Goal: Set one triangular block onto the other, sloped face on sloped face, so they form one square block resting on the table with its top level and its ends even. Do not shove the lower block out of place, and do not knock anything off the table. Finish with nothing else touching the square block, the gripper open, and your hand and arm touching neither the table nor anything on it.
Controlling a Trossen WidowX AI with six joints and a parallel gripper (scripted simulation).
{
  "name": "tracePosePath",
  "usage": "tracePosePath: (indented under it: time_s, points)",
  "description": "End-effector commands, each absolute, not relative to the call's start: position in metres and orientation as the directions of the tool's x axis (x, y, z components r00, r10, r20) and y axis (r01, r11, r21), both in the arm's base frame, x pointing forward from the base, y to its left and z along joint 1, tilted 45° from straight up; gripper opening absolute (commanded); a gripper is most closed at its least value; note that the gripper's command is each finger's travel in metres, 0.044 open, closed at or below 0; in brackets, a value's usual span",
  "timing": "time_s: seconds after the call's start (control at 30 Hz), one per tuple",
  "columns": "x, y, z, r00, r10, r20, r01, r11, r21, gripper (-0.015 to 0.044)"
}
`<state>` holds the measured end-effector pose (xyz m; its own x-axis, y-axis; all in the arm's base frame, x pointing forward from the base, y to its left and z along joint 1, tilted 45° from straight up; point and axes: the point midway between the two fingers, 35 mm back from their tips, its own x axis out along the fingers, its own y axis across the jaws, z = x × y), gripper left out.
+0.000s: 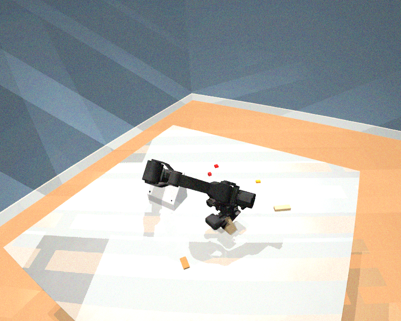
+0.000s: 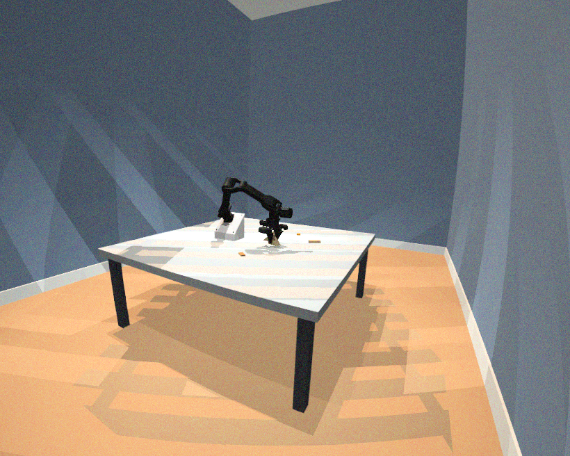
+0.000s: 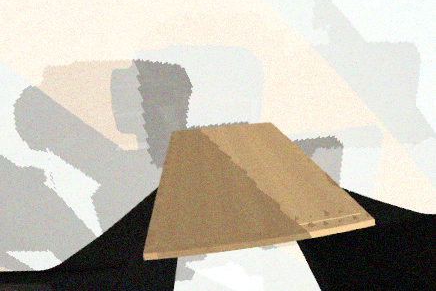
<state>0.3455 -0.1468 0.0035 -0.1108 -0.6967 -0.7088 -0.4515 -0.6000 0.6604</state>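
Note:
My gripper (image 1: 226, 220) (image 2: 274, 238) (image 3: 226, 183) is shut on a tan triangular block (image 1: 230, 227) (image 2: 276, 242) (image 3: 215, 198). In the wrist view the block lies across both black fingers, its broad face toward the camera, widening toward the bottom of the view. Its far end is partly in shadow. I cannot tell whether its underside touches the table. The other triangular block is not clearly seen; the arm and hand cover the table behind the held block in the top view. A small tan patch shows left of the fingers in the exterior view, too small to identify.
On the white table (image 1: 152, 286) (image 2: 216, 274), a pale bar (image 1: 282, 208) (image 2: 314, 241) lies right of the hand. A flat orange piece (image 1: 184, 263) (image 2: 241, 254) lies toward the front. A small yellow piece (image 1: 257, 181) (image 2: 298, 233) and two red cubes (image 1: 216, 166) (image 1: 209, 173) lie behind.

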Motion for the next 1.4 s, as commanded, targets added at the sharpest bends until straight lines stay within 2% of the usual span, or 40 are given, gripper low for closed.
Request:
tracePosePath:
  time_s: [0.0,0.33,0.53,0.93,1.37]
  points:
    - [0.3493,-0.1389,0.0122,-0.1,-0.697,-0.71,-0.459,-0.601,0.654,0.0]
    - [0.3495,-0.1398,0.011,-0.095,-0.698,-0.71,-0.483,-0.591,0.646,0.0]
    - [0.3494,-0.1398,0.011,-0.095,-0.698,-0.71,-0.582,-0.539,0.608,0.0]
    - [0.3492,-0.1399,0.0111,-0.094,-0.7,-0.708,-0.839,-0.327,0.435,0.0]
    - [0.349,-0.1399,0.0111,-0.095,-0.702,-0.706,-0.97,-0.095,0.225,0.0]
